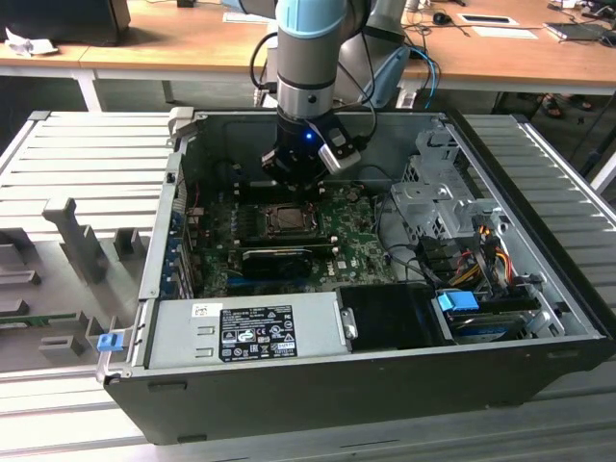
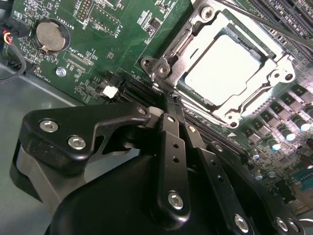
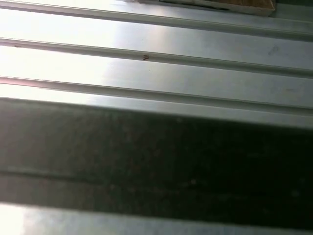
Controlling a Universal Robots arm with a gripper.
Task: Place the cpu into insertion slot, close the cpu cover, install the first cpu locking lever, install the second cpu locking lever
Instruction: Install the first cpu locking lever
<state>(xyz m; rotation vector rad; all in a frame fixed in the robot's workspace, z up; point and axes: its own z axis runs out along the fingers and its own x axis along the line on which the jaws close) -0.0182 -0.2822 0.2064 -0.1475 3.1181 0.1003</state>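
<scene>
The cpu [image 2: 222, 68] lies flat in the insertion slot [image 1: 286, 219], its pale metal top showing through the cut-out. Over it, the cpu cover [image 2: 266, 81] lies down as a silver frame around the chip. A thin metal lever rod [image 2: 254, 19] runs along the far side of the socket. In the second wrist view my gripper [image 2: 168, 100] is shut on nothing, its black fingers [image 2: 172, 147] pressed together, with the tips just short of the socket's near corner. In the exterior view the gripper [image 1: 292, 185] hangs right above the socket's back edge inside the open computer case.
A coin battery [image 2: 50, 35] sits on the green board beside the socket. A long black card [image 1: 279, 258] lies in front of the socket, the power supply [image 1: 245, 327] nearer still. A drive cage [image 1: 438, 192] and cables [image 1: 481, 241] stand to the exterior view's right. The ribbed table [image 3: 156, 44] surrounds the case.
</scene>
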